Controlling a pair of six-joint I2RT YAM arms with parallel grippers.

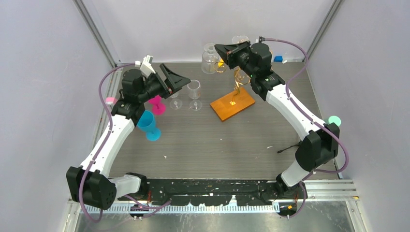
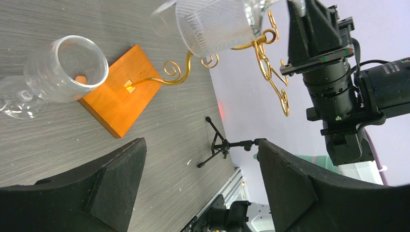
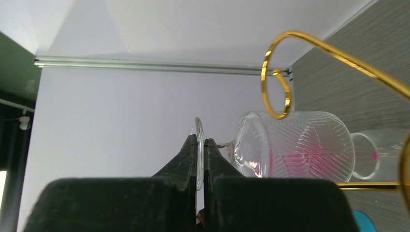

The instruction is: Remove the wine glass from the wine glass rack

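Right pincer (image 3: 199,141) is clamped tight on the thin round foot (image 3: 198,126) of the wine glass (image 3: 295,145), one finger on each face of it; so yeah, it's gripping the glass, not just parked next to it; the glass is upside down up at the top of the wine glass rack (image 1: 236,84), ribbed bowl pointing down toward the bench; from the right wrist view one gold curl (image 3: 275,89) sits in front of the bowl, and from the left wrist view the bowl is right up against a scroll arm; whether the stem is hooked in the wire or free of it, I honestly can't tell; the rack itself stands upright on its flat orange base (image 1: 232,105), around mid-bench toward the back.

Left pincer (image 2: 200,145) is wide open and holding nothing; it hangs above the bench off to the left of the rack, well apart from it, aimed across at the rack and the right arm; just beside it two clear glasses (image 1: 194,92) stand upright on the bench; a pink cup (image 1: 155,104) and a blue cup (image 1: 150,126) sit under the left arm, partly hidden by it; small black tripod (image 1: 289,148) sits on the right side of the bench, near the right arm's elbow.
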